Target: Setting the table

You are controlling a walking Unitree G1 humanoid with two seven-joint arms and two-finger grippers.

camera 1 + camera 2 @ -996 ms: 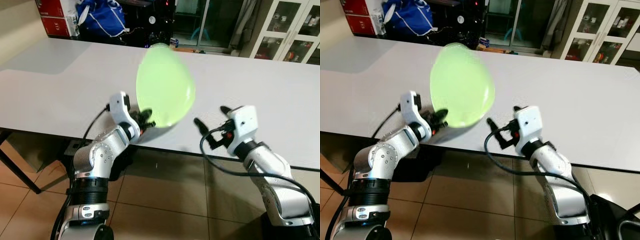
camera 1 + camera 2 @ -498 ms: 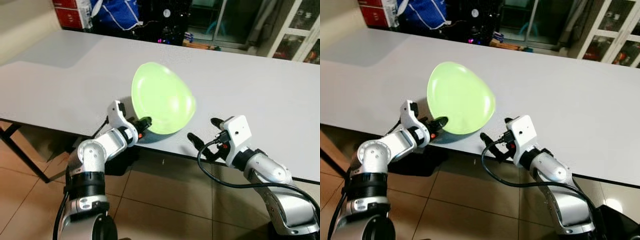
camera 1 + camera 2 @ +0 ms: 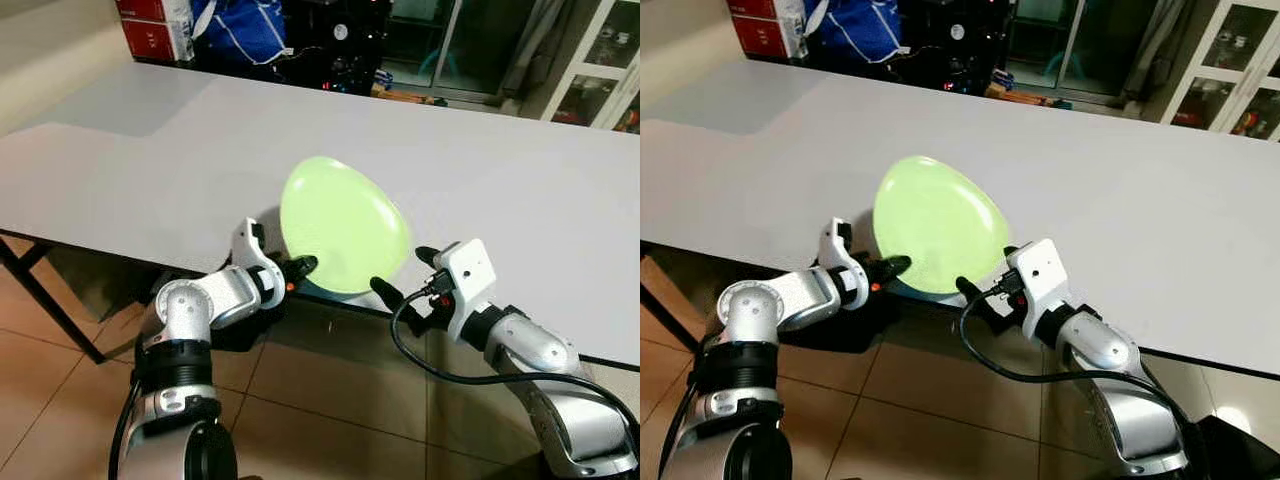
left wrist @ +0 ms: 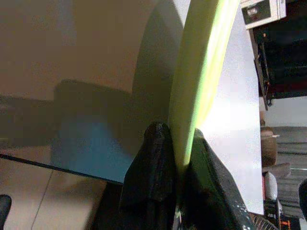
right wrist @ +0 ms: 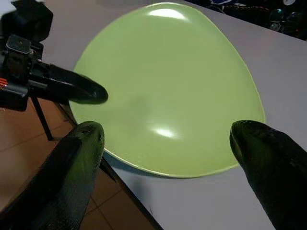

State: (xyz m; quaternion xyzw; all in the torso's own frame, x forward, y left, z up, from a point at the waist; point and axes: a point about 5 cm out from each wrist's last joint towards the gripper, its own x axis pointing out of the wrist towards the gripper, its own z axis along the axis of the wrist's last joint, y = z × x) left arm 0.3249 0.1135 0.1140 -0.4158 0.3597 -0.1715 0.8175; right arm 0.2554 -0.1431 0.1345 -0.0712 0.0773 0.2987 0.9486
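A light green plate (image 3: 345,235) leans tilted over the front edge of the grey table (image 3: 150,170), its near rim low and its far rim raised. My left gripper (image 3: 298,268) is shut on the plate's near left rim; in the left wrist view both black fingers (image 4: 153,158) pinch the thin green edge (image 4: 201,72). My right gripper (image 3: 402,270) stands open at the table's front edge, close to the plate's right rim. In the right wrist view its fingers (image 5: 76,158) spread wide in front of the plate (image 5: 168,86), holding nothing.
The long table stretches bare to the left and far right. A dark table leg (image 3: 40,300) stands at the left over the tiled floor (image 3: 330,420). Behind the table are red boxes (image 3: 155,15), a blue bag (image 3: 240,25) and a glass cabinet (image 3: 590,95).
The plate has tipped from nearly upright down toward the tabletop, still in my left gripper. My right gripper has come closer to the plate's right rim. The camera has shifted.
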